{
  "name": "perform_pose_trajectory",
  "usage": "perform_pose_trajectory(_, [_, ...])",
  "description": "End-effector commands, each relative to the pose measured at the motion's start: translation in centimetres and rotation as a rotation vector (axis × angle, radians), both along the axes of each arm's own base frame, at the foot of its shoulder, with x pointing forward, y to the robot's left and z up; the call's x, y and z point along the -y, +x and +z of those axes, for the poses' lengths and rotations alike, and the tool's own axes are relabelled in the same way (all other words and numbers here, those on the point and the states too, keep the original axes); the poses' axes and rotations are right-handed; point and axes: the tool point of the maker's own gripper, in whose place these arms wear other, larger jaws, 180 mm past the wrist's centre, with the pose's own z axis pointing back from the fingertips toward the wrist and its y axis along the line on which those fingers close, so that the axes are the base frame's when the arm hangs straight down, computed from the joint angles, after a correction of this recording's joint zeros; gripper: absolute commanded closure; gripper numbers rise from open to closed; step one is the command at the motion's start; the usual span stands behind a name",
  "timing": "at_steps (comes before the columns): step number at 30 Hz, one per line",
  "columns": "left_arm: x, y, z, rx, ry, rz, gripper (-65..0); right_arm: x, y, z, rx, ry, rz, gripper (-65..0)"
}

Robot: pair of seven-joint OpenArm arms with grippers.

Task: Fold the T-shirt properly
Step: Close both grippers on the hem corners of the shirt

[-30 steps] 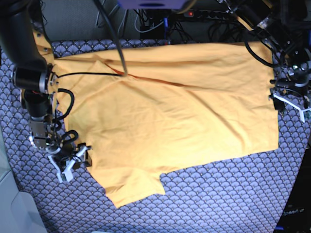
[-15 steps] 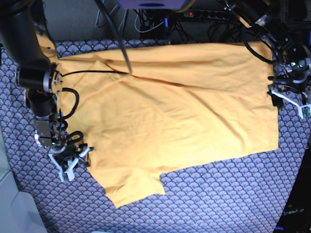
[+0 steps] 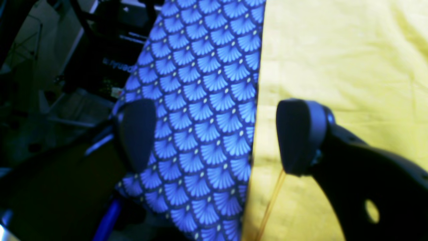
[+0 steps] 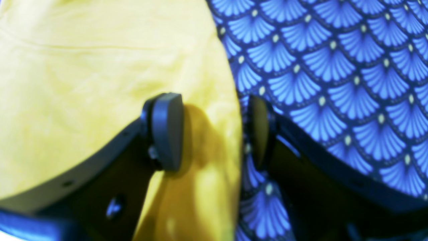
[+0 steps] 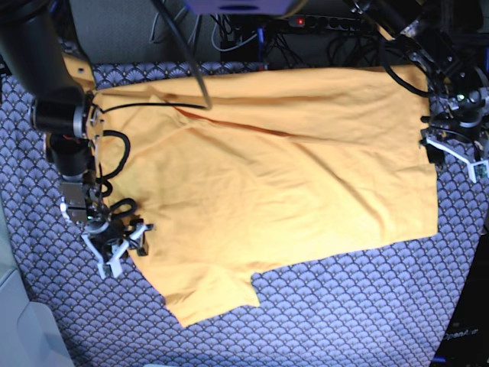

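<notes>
- The large plain yellow-orange cloth T-shirt (image 5: 283,183) is found spread across the blue-grey scallop-patterned tabletop cover (image 5: 367,306), partly folded, with one short sleeve (image 5: 210,294) projecting toward the near edge in the base view.
- The right arm (image 5: 65,130) is seen on the base view's left, reaching steeply down to the shirt's edge near that sleeve.
- The right gripper (image 4: 214,134) is observed part-open, astride the shirt's edge: one finger (image 4: 167,130) stands over the yellow cloth, the other over the cover. Contact with the cloth cannot be told; nothing is clamped.
- The left arm (image 5: 439,61) is seen on the base view's right, bent down at the shirt's opposite edge.
- The left gripper (image 3: 214,137) is observed wide open and empty, straddling the straight hem: one pad (image 3: 297,134) over cloth, the other at the cover's edge.
</notes>
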Motion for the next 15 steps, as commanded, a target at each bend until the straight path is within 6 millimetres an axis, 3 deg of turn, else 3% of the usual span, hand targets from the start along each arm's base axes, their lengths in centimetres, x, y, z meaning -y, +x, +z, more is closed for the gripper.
perform_pose_trajectory(1, [-0.42,0.66,1.59,0.047,0.027,0.002,-54.3,0.16,1.19,1.51,0.033,-0.004,0.000,-31.5])
perform_pose_trajectory(15, [-0.10,0.58,1.23,0.042,0.017,0.003,-54.2,-0.30,1.31,1.57,0.037,0.008,-0.003,-31.4])
